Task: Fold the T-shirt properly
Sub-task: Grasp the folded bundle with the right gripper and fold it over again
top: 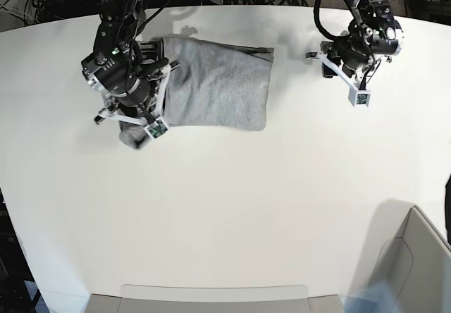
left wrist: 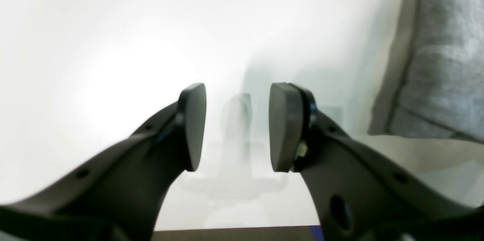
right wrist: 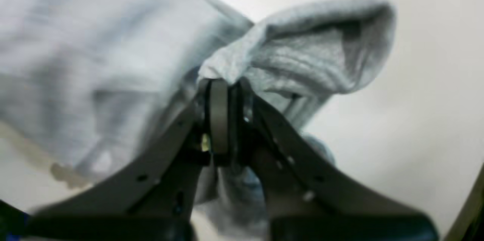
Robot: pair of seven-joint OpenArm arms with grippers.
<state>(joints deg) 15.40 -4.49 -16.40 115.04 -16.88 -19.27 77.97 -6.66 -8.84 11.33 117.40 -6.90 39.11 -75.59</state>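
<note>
The right hand (right wrist: pixel 223 120) is clenched on a bunched edge of the heather-grey cotton T-shirt (top: pixel 218 84), near the white desk's (top: pixel 225 207) far edge; the left hand (left wrist: pixel 237 127) hangs released, empty.

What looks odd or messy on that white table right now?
Only the T-shirt: neatly folded except one end, which is bunched and pinched in the right gripper. The left gripper is empty, over bare table. No spills or damage.
</note>
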